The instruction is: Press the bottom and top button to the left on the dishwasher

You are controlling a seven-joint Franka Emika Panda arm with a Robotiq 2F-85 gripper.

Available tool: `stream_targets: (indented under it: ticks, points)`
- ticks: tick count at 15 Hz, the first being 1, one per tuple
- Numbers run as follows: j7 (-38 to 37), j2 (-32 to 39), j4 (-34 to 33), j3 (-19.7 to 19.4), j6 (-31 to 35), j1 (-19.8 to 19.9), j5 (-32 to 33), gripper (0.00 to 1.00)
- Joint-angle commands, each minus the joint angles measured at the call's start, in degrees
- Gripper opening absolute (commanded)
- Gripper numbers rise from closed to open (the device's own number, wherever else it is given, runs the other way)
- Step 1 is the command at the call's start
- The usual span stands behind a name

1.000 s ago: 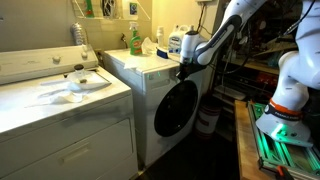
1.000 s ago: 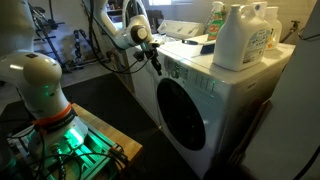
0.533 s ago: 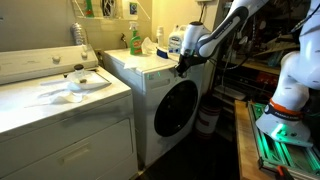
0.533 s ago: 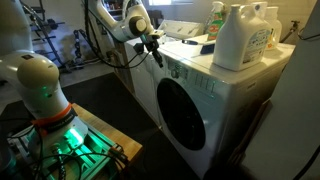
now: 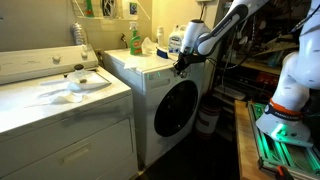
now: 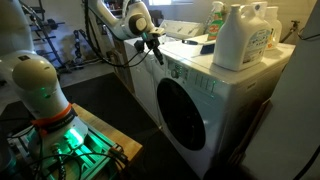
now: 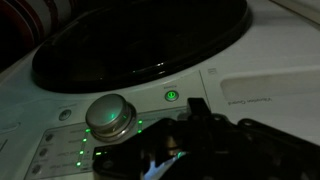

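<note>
The washing machine (image 5: 165, 95) stands just beside a wider white appliance (image 5: 60, 100). The pincer (image 5: 180, 68) is at its control panel, near the knob (image 7: 110, 115) and a green-lit button (image 7: 171, 96). I cannot tell whether it is open or closed.

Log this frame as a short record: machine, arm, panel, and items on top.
machine: washing machine, white front-loader, round dark door looks shut
arm: gripper at the control panel by the top front edge; contact unclear, fingers' state unclear
panel: round knob; green power light lit
on top: white jug, green bottle
</note>
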State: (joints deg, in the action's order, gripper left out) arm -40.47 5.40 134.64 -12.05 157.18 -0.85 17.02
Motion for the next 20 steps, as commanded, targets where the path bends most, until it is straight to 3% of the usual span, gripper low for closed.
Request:
stream_targets:
  ticks: [1,20]
  points:
    - [-1.3,0.7,-0.5,0.4,1.7,1.5,1.5,0.00]
    - [2.1,5.9,-5.0,0.2,2.3,2.2,-2.9,0.00]
